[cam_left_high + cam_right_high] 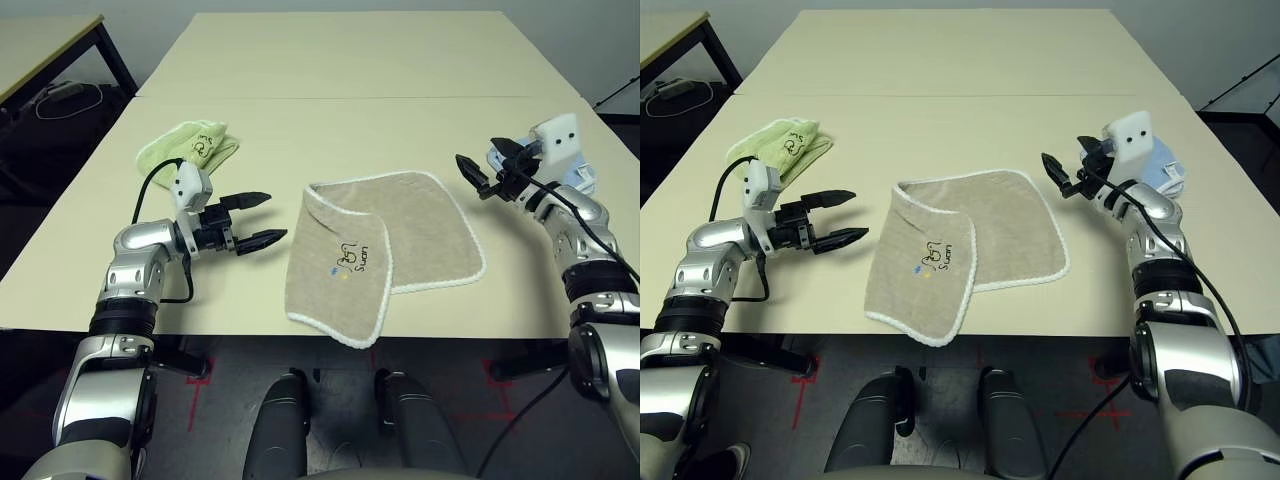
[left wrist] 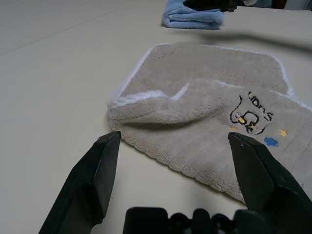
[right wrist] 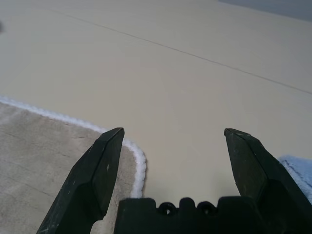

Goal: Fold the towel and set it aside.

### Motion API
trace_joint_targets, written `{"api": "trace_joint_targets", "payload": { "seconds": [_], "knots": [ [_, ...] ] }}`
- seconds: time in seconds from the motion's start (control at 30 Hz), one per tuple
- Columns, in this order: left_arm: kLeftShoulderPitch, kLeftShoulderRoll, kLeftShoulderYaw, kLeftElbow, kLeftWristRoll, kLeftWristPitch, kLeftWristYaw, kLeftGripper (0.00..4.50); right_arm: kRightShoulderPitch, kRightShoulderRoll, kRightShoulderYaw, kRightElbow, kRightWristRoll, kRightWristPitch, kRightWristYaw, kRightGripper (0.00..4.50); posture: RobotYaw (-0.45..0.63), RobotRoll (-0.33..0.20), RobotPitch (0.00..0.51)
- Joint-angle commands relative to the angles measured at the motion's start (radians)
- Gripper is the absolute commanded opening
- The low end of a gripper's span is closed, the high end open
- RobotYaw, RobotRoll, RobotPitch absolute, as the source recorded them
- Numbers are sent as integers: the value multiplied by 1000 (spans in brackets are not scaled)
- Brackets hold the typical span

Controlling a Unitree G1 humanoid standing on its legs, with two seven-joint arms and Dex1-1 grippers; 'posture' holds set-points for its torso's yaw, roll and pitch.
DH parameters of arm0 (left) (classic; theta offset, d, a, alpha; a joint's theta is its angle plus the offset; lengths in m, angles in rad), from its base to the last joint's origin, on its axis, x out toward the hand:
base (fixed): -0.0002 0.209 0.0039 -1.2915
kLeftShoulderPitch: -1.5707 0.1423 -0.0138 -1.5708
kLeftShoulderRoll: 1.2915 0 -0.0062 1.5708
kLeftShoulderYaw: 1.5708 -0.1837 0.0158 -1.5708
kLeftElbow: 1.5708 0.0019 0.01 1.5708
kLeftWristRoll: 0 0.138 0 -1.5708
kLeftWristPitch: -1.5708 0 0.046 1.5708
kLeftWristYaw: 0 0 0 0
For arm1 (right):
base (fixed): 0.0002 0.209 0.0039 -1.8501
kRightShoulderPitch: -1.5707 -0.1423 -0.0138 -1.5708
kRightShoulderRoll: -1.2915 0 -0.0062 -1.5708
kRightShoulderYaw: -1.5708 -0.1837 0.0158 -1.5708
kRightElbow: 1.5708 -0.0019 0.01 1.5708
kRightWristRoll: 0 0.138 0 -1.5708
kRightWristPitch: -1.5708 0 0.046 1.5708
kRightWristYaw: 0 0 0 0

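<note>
The beige towel (image 1: 385, 252) with white edging lies near the table's front edge, its left part folded over so the dark script logo (image 1: 352, 255) faces up. My left gripper (image 1: 264, 218) hovers open just left of the towel, fingers pointing at it, nothing between them. My right gripper (image 1: 479, 172) is open and raised off the table, just beyond the towel's far right corner (image 3: 139, 158). In the left wrist view the folded edge (image 2: 161, 105) lies just ahead of the open fingers (image 2: 97, 170).
A light green folded towel (image 1: 190, 145) lies at the back left, behind my left arm. A light blue folded towel (image 1: 1160, 170) sits behind my right gripper. A second table adjoins at the back, and another desk (image 1: 40, 45) stands far left.
</note>
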State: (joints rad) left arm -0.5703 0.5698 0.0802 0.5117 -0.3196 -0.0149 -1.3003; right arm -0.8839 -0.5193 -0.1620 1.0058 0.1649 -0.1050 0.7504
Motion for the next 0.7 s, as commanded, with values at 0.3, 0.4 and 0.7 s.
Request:
{"api": "trace_joint_targets", "payload": {
  "seconds": [0.3, 0.4, 0.7],
  "knots": [
    [64, 17, -10, -137, -22, 91, 23, 4467, -222, -103, 111, 232, -140, 176, 150, 4500, 83, 0, 191],
    [66, 11, -14, -145, -18, 94, 32, 4467, -258, -114, 149, 264, -199, 155, 132, 4500, 101, 0, 201],
    [116, 3, -13, -223, -30, 119, 68, 4467, -305, -102, 192, 309, -293, 139, 53, 4500, 132, 0, 216]
  ]
}}
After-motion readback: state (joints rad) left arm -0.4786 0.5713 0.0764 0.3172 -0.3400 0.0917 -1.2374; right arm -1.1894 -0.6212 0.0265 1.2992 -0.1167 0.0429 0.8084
